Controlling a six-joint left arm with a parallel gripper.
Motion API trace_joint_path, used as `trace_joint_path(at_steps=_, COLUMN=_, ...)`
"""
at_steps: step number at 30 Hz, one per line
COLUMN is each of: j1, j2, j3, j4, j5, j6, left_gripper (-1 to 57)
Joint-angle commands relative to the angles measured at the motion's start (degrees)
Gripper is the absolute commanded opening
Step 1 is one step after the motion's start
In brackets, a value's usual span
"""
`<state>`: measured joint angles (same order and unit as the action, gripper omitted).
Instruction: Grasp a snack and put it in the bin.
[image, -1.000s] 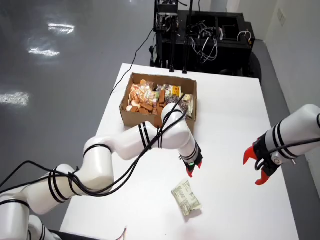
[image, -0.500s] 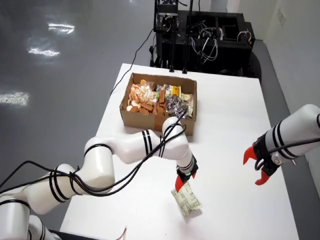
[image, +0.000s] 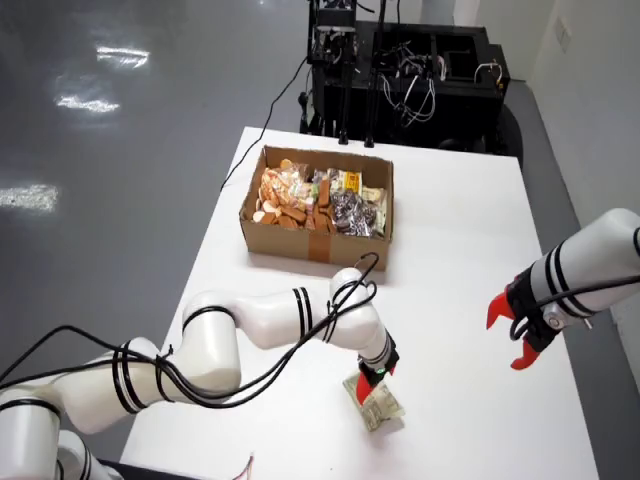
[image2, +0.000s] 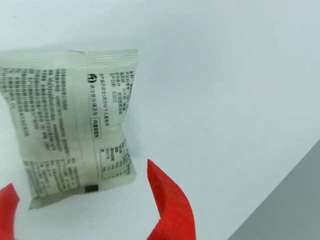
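A pale green-white snack packet (image: 381, 408) lies flat on the white table (image: 450, 230) near its front edge. In the wrist view, the packet (image2: 70, 120) shows its printed back. My gripper (image: 372, 384) hangs right over it. In the wrist view, my gripper (image2: 80, 187) is open, with one red finger (image2: 167, 205) to the right of the packet's near end and the other at the left edge. The jaws straddle the packet without closing on it. The cardboard box (image: 300, 240) stands at the far middle of the table and holds several snack packets.
A second white arm with a red gripper (image: 520, 335) hangs over the table's right side, open and empty. Black equipment with cables (image: 400, 70) stands behind the table. The table's edge shows at the lower right of the wrist view (image2: 295, 200).
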<state>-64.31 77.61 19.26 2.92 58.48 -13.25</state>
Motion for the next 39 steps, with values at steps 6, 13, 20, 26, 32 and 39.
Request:
trace_joint_path(at_steps=6, j1=0.1, j2=2.9, j3=-0.4, j4=0.2, j5=-2.9, j6=-0.7, left_gripper=51.1)
trace_joint_path(at_steps=13, j1=0.7, j2=3.3, j3=1.3, j4=0.3, j5=-4.5, j6=-1.1, left_gripper=50.3)
trace_joint_path(at_steps=20, j1=1.2, j2=3.5, j3=3.3, j4=0.4, j5=-5.6, j6=-1.4, left_gripper=44.4)
trace_joint_path(at_steps=26, j1=1.6, j2=3.5, j3=3.8, j4=0.5, j5=-5.6, j6=-1.6, left_gripper=33.6)
trace_joint_path(at_steps=32, j1=1.6, j2=4.2, j3=2.6, j4=1.5, j5=-3.7, j6=-1.9, left_gripper=22.8)
trace_joint_path(at_steps=39, j1=1.5, j2=5.2, j3=-0.7, j4=2.8, j5=-1.0, j6=-2.6, left_gripper=11.0)
